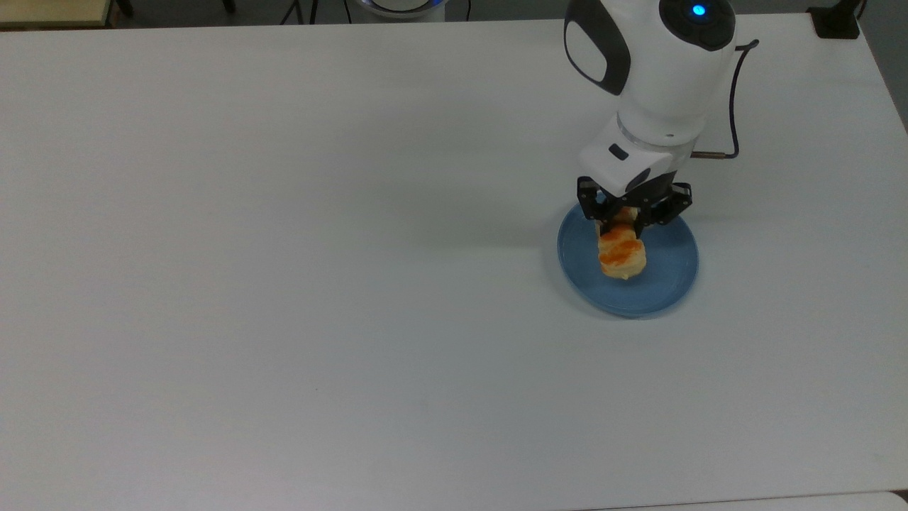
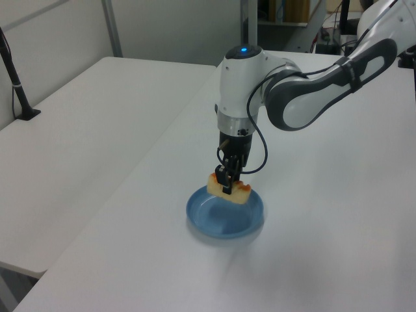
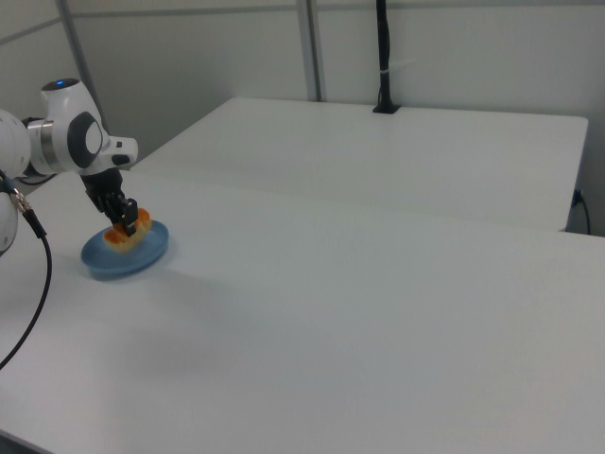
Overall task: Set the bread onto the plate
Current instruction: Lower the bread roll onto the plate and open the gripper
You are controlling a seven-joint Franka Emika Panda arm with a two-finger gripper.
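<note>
Gripper [image 2: 227, 184] was closed on the bread [image 2: 229, 189], pinching it across its middle, roll held level over the plate [image 2: 201, 218]. In the left view the roll appeared clear of the plate floor, not resting. Judged best practice: lower straight down until the roll's underside seats near the plate's centre, then part the fingers, avoiding a drop onto the raised rim. Plate held nothing else; it sat on the white table [image 1: 284, 284].

The plate [image 1: 667, 287] looks like smooth blue plastic with a soft sheen. The bread [image 1: 622, 253] has a pale matt crumb and glossy orange glaze. The tabletop [image 1: 284, 284] is smooth, matt white. The arm's [image 1: 660, 78] shell is glossy white plastic.
</note>
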